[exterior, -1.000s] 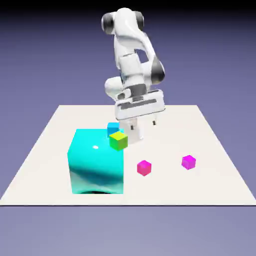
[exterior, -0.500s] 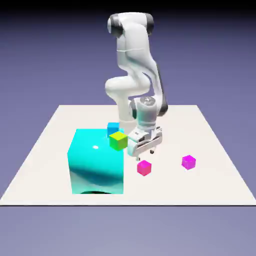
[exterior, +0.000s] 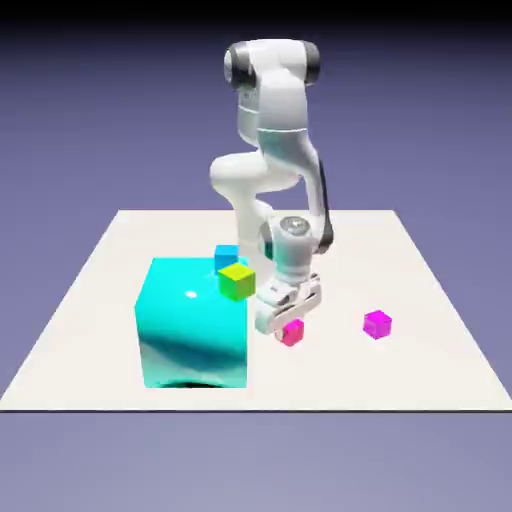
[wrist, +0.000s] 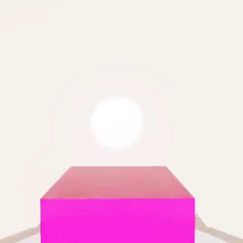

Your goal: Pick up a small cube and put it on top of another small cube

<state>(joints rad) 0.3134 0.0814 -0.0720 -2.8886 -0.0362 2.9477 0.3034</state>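
hot-pink cube (exterior: 291, 333) on table (exterior: 440, 375), at five o'clock from yellow-green cube (exterior: 237, 282); our gripper (wrist: 117, 232) clamped on its sides, tips flanking it, likely so lift stays level and top face remains unobstructed.

Tbl (exterior: 330, 380): pale off-white, flat top, plain surf., thin dk line along near edge. Hand view shows same pale surf. w/ a round white glare spot. Landmark = big cyan block (exterior: 192, 325), directly on tbl, glossy, w/ a dk curved patch at its base. Sm. hot-pink cube (exterior: 292, 333): low at tbl, just beside cyan block, to its ext. view's right, not touching; partly hidden, so exact contact w/ tbl unclear. Purple-magenta cube (exterior: 377, 324), approx. same sz as hot-pink: on tbl, same side of cyan block, but well apart from it.
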